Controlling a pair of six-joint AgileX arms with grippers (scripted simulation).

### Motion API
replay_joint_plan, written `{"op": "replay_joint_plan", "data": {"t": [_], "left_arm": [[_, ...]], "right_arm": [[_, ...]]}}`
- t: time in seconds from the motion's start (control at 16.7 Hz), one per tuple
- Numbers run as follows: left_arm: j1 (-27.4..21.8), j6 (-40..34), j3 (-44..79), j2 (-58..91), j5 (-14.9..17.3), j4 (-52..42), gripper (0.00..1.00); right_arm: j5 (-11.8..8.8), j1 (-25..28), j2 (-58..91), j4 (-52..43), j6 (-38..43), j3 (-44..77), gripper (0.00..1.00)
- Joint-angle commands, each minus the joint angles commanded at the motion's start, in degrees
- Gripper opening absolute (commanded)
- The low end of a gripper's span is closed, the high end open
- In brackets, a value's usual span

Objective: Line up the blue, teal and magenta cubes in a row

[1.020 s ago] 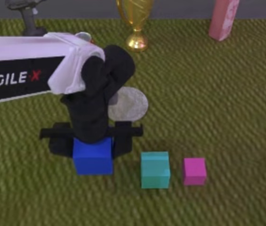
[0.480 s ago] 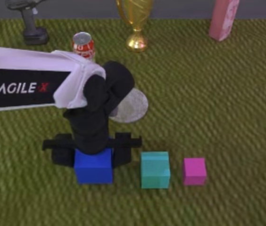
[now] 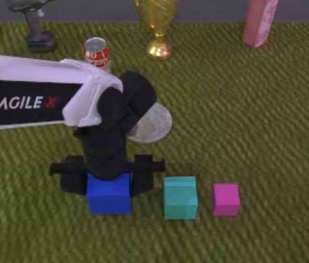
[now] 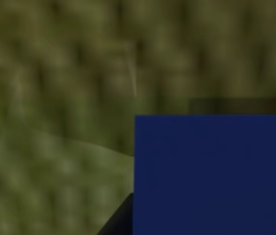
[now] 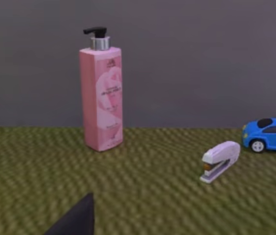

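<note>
Nearly there: our left gripper [image 3: 108, 176] clamps the blue cube [image 3: 109, 194] down on the mat's [image 3: 264, 120] near side beside the teal cube [image 3: 180, 197] and magenta cube [image 3: 225, 199], row formed, only release left, right gripper unseen.

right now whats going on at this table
The left arm is working alone: its left pincer straddles the blue cube, which sits on the green mat at the left end of a row. The teal cube is next to its right, then the magenta cube, each with a gap between. Whether the fingers are closed on the blue cube is unclear. The right arm is out of the top view.
</note>
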Motion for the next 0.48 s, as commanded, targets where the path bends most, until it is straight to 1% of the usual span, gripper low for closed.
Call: {"op": "replay_joint_plan", "data": {"t": [0.24,0.3,0.48], "left_arm": [[0.0,0.0,0.0,0.0,0.0,0.0,0.98],[0.0,0.0,0.0,0.0,0.0,0.0,1.0],[0.0,0.0,0.0,0.0,0.0,0.0,1.0]], "right_arm": [[0.0,0.0,0.0,0.0,0.0,0.0,1.0],[0.0,0.0,0.0,0.0,0.0,0.0,1.0],[0.0,0.0,0.0,0.0,0.0,0.0,1.0]]}}
